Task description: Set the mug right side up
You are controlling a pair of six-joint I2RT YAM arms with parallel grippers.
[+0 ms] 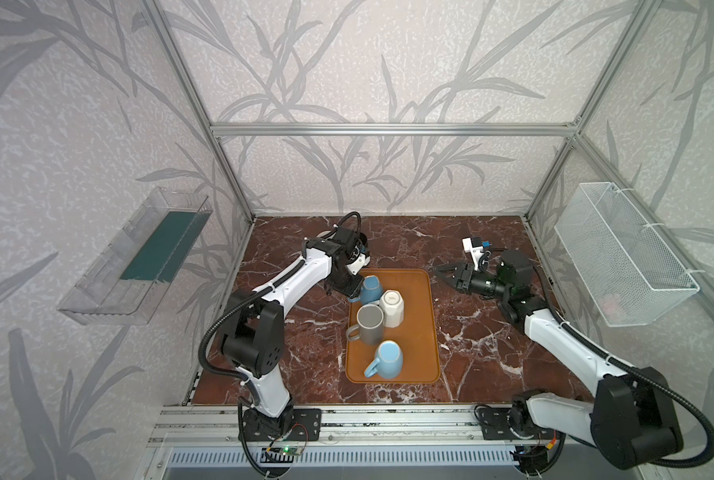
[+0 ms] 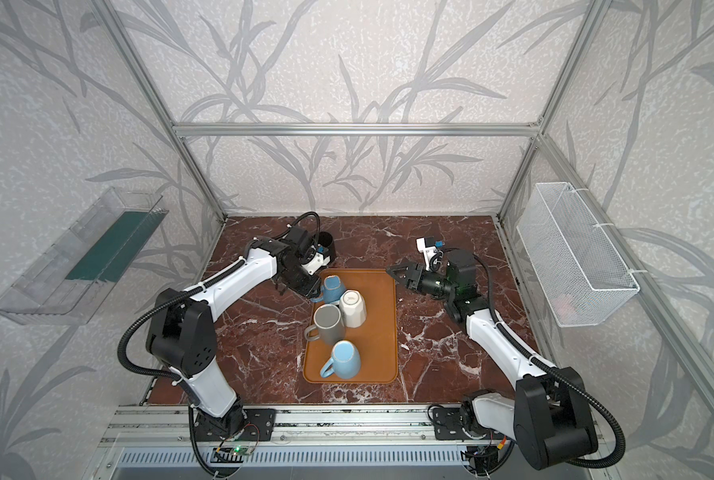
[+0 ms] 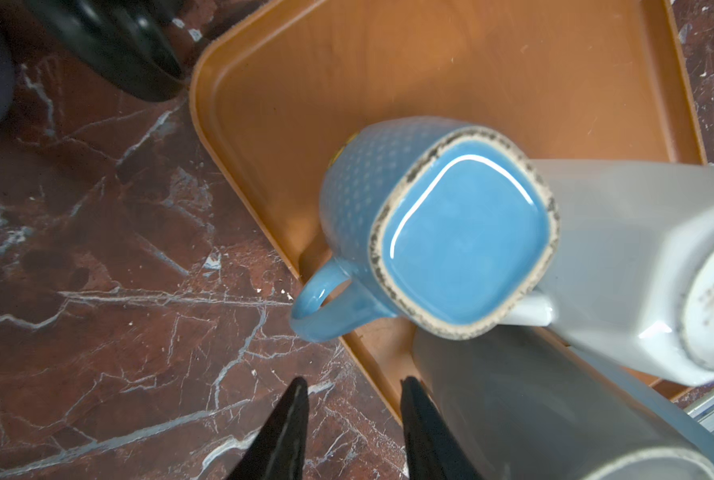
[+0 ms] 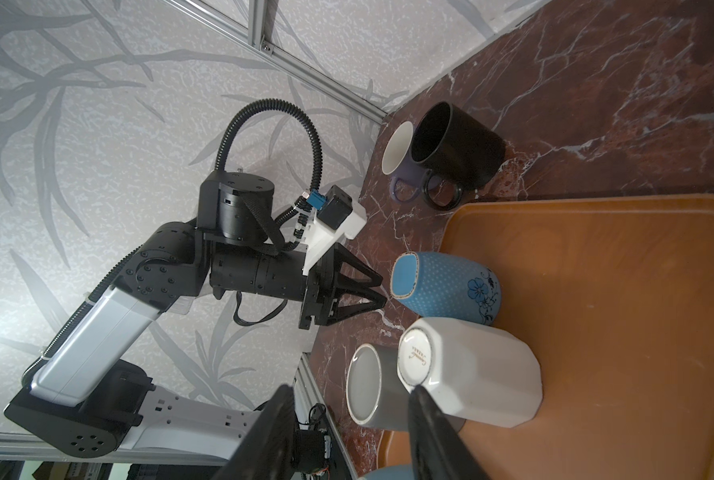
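Observation:
A blue dotted mug [image 1: 371,289] [image 3: 463,232] with a flower print [image 4: 478,286] stands mouth down at the far left corner of the orange tray [image 1: 419,332]. Its handle [image 3: 318,299] juts over the tray's edge. My left gripper [image 1: 349,291] [image 3: 353,390] hovers open just above and left of the mug's base, holding nothing. In the right wrist view the left gripper [image 4: 382,289] stops a little short of the base. My right gripper [image 1: 440,270] [image 4: 351,395] is open and empty, off the tray's far right corner.
Also mouth down on the tray are a white faceted mug [image 1: 392,307], a grey mug [image 1: 370,323] and a light blue mug [image 1: 387,359]. The white and grey ones crowd the dotted mug. A black mug [image 4: 455,145] and a dark blue mug [image 4: 397,149] stand upright behind the left arm.

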